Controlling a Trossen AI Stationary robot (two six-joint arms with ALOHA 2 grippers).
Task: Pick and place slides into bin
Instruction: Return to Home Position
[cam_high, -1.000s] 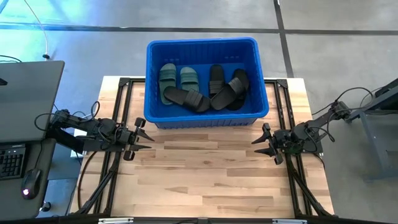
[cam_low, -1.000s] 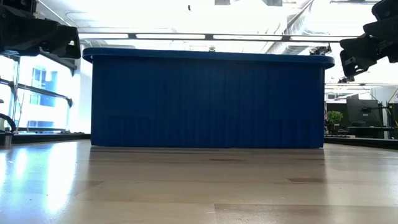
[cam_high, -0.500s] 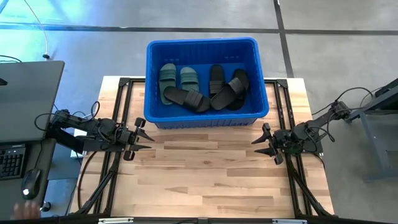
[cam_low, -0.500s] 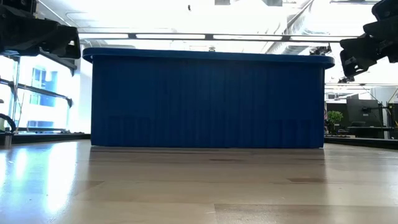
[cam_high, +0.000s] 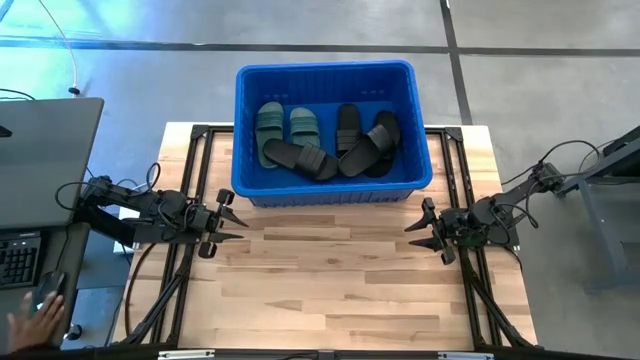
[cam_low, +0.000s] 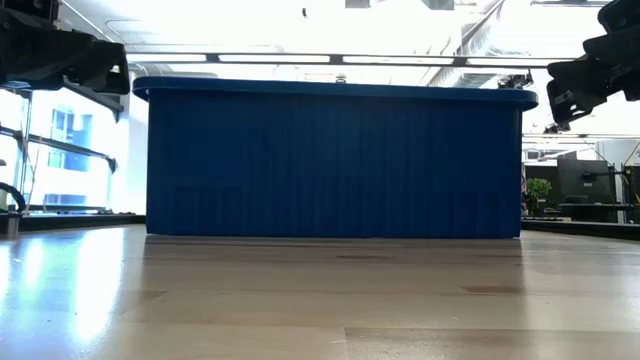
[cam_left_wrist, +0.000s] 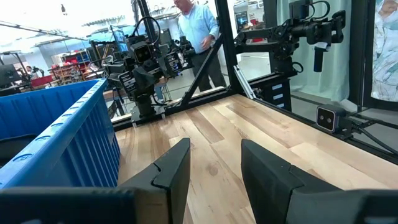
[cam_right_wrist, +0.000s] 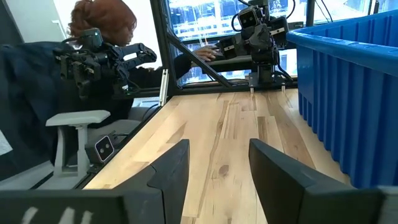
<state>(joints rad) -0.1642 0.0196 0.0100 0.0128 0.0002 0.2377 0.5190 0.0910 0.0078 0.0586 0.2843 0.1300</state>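
The bright blue bin (cam_high: 330, 125) stands at the table's far edge, its front wall filling the low view (cam_low: 335, 165). Inside lie two muted green slides (cam_high: 283, 128) side by side on the left and several black slides (cam_high: 355, 145) overlapping across the middle and right. My left gripper (cam_high: 232, 219) is open and empty near the table's left edge, in front of the bin's left corner. My right gripper (cam_high: 415, 226) is open and empty near the right edge, in front of the bin's right corner. Each points toward the other across the table.
The bare wooden tabletop (cam_high: 330, 280) stretches between and in front of the grippers. A laptop and a mouse sit on a side desk (cam_high: 40, 200) at the left, where a person's hand (cam_high: 35, 318) shows. People sit and stand beyond the table (cam_right_wrist: 102, 56).
Both arms have kept still. A person's hand has come into view at the lower left beside the mouse on the side desk.
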